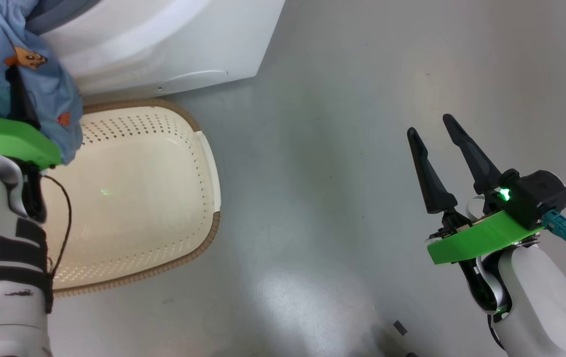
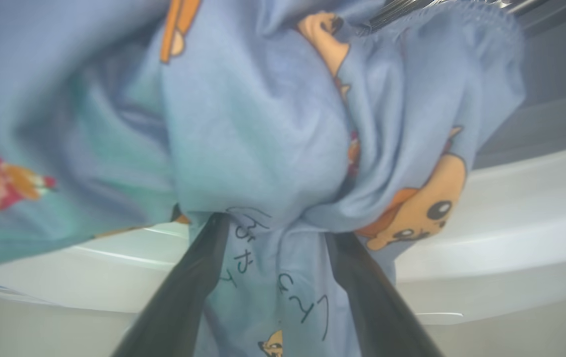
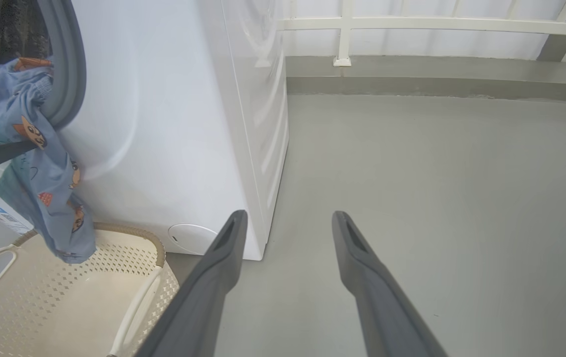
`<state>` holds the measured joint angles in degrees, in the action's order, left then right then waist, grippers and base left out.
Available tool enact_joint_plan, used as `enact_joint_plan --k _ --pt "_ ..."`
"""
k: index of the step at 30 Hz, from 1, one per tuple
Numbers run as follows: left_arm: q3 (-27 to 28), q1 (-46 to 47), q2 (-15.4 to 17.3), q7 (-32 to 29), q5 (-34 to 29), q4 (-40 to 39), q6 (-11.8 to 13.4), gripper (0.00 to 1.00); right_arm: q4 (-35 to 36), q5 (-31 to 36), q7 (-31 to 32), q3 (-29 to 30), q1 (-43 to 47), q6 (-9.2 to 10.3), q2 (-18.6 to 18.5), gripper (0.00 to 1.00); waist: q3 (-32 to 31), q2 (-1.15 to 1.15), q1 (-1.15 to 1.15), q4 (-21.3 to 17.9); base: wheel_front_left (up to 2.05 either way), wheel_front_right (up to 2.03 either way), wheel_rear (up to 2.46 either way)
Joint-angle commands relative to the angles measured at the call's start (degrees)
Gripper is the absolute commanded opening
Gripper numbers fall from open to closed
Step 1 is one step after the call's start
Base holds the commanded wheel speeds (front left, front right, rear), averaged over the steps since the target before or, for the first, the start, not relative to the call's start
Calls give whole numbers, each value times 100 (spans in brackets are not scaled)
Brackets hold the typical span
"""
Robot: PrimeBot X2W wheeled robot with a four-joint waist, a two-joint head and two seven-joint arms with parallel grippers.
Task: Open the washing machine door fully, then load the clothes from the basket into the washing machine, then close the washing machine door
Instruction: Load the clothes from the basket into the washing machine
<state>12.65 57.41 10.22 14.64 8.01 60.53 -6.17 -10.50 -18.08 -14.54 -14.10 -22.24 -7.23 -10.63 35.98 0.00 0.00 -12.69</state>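
Aloft, left gripper [image 2: 278, 227] wide amid clothes [image 2: 263, 124]

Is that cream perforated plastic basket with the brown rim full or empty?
Empty where visible: the cream perforated basket shows a bare floor; the light blue bear-print garment hangs above it.

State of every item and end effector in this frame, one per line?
washing machine: mouth open, garment over its gasket.
clothes: blue garment hanging half out, above basket.
basket: on floor, no clothes seen inside.
left end effector: open, cloth between fingers.
right end effector: open, empty.
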Motion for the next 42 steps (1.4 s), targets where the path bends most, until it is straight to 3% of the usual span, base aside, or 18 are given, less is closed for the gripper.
enact_joint_plan --k 1,2,4,12,21,30,35,42 --pt "-1 -18 203 36 -15 -68 -38 81 126 -6 -46 -68 99 -25 -35 88 -6 0 0 2 0 0 0" --pt "-29 -21 200 36 -11 -74 -59 45 127 -6 -46 -70 99 -25 -32 87 -9 0 0 6 0 0 0" --pt "-70 -33 188 36 17 -108 -89 0 132 -6 -46 -74 93 -25 -30 87 -11 0 0 17 0 0 0" --pt "-124 -176 141 36 163 -437 -126 0 124 -4 -46 -38 114 -25 -41 87 -68 0 0 106 0 0 0" --pt "-317 -717 -97 36 351 -1671 -130 0 124 -5 -46 0 160 -25 22 87 -158 0 0 298 0 0 0" --pt "-393 -762 -30 36 265 -2478 -131 0 116 -8 -46 -12 147 -25 50 87 -184 0 0 360 0 0 0" --pt "-529 -412 167 36 253 -2361 -131 0 121 -17 -46 -26 161 -25 84 88 -167 0 0 337 0 0 0" --pt "-803 472 449 36 234 -1621 -131 0 125 -38 -46 -38 137 -25 130 88 -89 0 0 287 0 0 0"
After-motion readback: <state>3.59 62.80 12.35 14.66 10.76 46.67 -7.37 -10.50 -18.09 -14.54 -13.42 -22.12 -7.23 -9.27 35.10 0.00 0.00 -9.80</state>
